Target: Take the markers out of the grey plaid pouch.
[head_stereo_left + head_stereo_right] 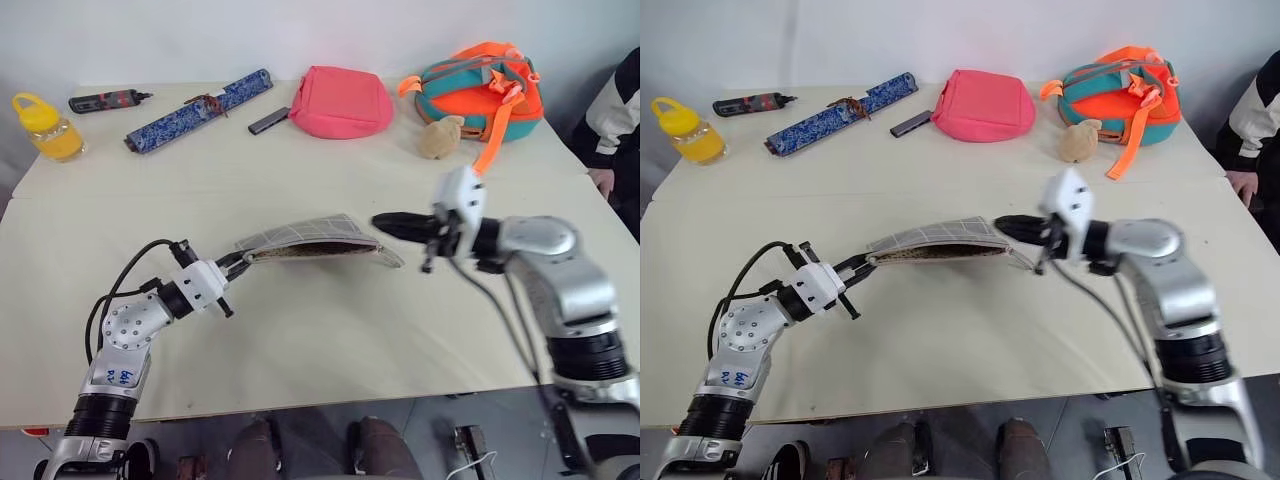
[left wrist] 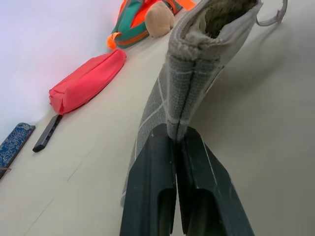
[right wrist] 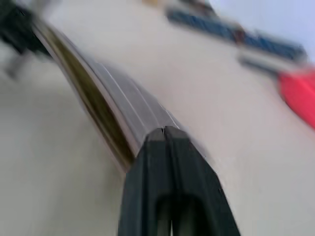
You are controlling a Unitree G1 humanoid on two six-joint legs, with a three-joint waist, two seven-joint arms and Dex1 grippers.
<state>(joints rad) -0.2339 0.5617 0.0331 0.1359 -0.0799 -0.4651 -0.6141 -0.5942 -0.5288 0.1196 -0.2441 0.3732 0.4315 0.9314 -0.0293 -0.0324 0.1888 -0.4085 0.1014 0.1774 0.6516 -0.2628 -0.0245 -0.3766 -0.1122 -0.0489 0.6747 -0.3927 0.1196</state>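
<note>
My left hand (image 1: 240, 262) pinches the grey plaid pouch (image 1: 312, 240) at its nine o'clock end, lifted above the worktop (image 1: 330, 340). My right hand (image 1: 385, 224), pressed together, sits at its three o'clock mouth. No markers out yet.

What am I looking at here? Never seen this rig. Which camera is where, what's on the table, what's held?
It is a humanoid robot with two arms, each ending in a gripper of two black fingers. The two wide pictures come from a stereo camera on its head, looking down over the arms. The two close pictures come from cameras on the wrists, looking along the fingers.

The left gripper is shut on one end of the grey plaid pouch, holding it above the table. The right gripper is shut, at the pouch's other end; whether it pinches the fabric cannot be told.

At the far edge lie a yellow bottle, a blue patterned roll, a pink pouch and an orange and teal backpack.
</note>
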